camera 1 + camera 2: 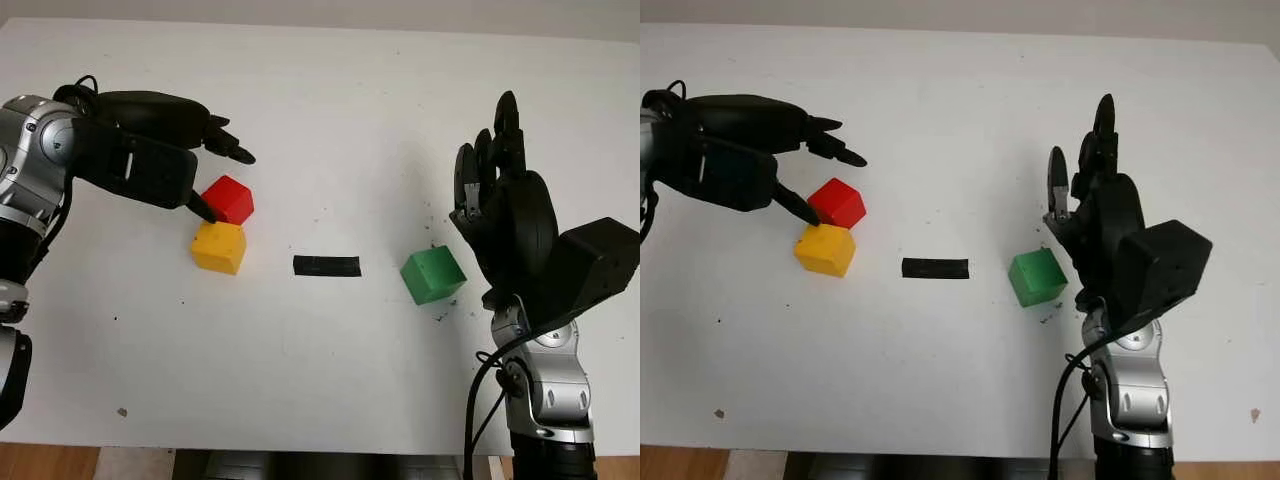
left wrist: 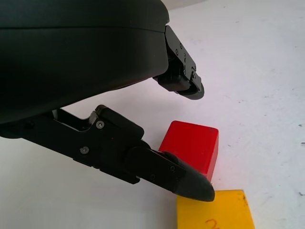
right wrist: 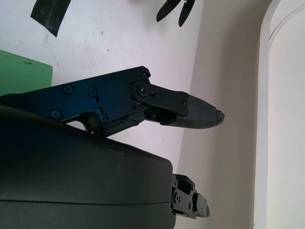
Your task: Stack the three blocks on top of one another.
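The left hand (image 1: 205,160) was open above the red block (image 1: 229,199) and the yellow block (image 1: 219,247) near the table's (image 1: 330,90) left edge. Looked like the first pick, so it'd need to close squarely. Right hand (image 1: 1090,215) was open beside the green block (image 1: 1037,276).

Yellow block (image 2: 214,210) and green block (image 3: 24,74) cut by frame edges

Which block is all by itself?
The green block, alone beside the right hand. The red block and yellow block sit together by the left hand.
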`<state>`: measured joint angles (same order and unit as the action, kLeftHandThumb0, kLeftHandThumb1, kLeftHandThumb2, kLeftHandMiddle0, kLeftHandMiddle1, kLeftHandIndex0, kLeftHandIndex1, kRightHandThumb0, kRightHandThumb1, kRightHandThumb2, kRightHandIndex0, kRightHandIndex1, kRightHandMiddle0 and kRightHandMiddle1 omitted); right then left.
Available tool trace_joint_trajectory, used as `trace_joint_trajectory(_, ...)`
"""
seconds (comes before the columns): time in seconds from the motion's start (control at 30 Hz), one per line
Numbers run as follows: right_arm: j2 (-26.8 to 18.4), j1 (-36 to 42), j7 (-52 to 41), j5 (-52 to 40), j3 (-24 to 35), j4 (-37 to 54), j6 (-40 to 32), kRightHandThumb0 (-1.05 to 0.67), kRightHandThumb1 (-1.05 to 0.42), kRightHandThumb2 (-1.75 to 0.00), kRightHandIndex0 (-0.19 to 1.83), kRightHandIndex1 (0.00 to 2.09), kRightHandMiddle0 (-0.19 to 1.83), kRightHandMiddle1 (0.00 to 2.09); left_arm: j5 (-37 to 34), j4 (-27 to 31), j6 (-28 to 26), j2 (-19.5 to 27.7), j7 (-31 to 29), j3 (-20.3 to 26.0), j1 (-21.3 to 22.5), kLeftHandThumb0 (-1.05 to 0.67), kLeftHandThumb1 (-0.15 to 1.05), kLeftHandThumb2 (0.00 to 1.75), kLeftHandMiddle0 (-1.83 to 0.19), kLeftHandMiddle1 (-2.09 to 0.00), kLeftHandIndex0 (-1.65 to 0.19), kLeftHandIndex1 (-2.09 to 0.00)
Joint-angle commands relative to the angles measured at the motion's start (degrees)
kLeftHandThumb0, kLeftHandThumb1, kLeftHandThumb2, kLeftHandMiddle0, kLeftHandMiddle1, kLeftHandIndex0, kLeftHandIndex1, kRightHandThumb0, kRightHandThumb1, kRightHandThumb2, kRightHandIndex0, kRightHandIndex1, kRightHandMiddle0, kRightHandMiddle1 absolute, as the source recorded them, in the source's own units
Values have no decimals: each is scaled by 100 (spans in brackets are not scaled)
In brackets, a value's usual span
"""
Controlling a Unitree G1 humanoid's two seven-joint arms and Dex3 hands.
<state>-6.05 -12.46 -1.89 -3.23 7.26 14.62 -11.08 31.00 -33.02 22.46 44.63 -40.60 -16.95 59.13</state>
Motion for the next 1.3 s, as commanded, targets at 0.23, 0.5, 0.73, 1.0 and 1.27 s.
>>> trace_joint_trajectory(0.23, -25, 90, 43, -40, 54, 48, 34, -59, -105, -62, -19, 0, -19, 0, -35, -68, 144, -24, 251, -1, -95, -75, 95, 6, -5, -6, -49, -10)
trace_joint_trajectory(0.5, -48, 98, 41, -20, 43, 38, 58, -59, -105, -62, -19, 0, -19, 0, 174, 22, 71, 19, 345, -63, -87, -73, 93, 5, -6, -6, -49, -12)
trace_joint_trajectory(0.73, -58, 98, 13, -58, 64, 18, 88, -59, -105, -63, -19, 0, -19, 0, 627, 87, 20, 44, 459, -213, -26, -74, 90, 4, -4, -5, -46, -13)
trace_joint_trajectory(1.0, -70, 96, 8, -52, 63, 5, 106, -59, -105, -64, -19, 0, -19, 0, 938, 232, -115, 57, 484, -285, -35, -66, 86, 4, -4, -5, -44, -12)
trace_joint_trajectory(1.27, -78, 109, -24, -72, 64, 24, 91, -58, -105, -66, -19, 0, -19, 0, 1012, 205, -67, 47, 668, -262, -98, -65, 85, 5, -5, -5, -45, -12)
